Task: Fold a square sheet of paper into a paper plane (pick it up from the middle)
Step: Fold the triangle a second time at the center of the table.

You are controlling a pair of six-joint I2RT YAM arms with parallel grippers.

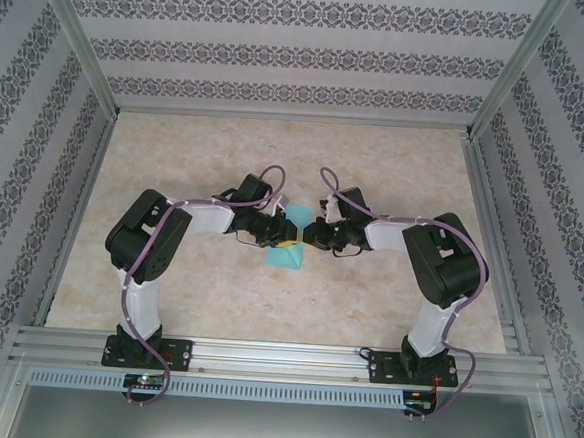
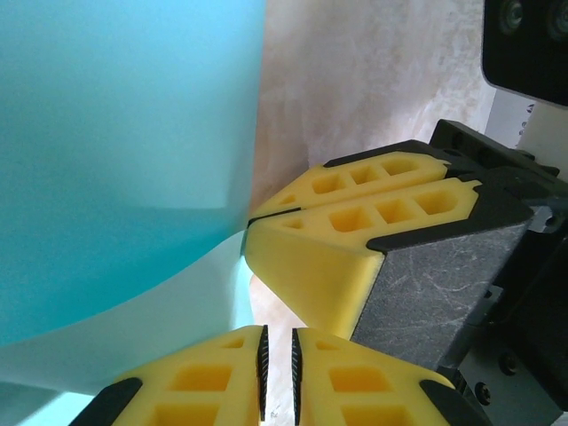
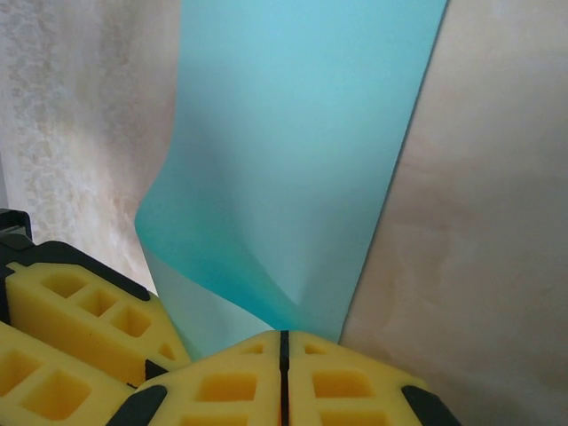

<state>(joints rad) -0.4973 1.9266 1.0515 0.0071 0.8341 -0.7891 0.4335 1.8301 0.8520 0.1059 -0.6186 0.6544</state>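
The square sheet of paper [image 3: 293, 151] is up off the tabletop [image 1: 197, 293], above its middle, and I have one claw at it from each side of that middle. My right claw [image 3: 284, 351] is clamped on the sheet. Its two yellow fingers press flat against each other with just a dark line between them, and the turquoise paper runs straight into their tips, puckered into a soft dent where they bite. From there the sheet rises away as a tall, smooth band with bare tabletop showing on either side of it. My left claw [image 2: 278, 355] sits tip to tip with the right one, over the same middle of the tabletop. Its fingers are drawn almost together, leaving a thin slit between the ribbed pads. The sheet's paler underside sweeps down to their tips, while its bright face curves up and away beside them. I cannot tell whether the paper goes into that slit or only passes behind one finger. From above, the sheet shows as a small turquoise shape pinched narrow between my claws, widening toward the near edge of the tabletop.
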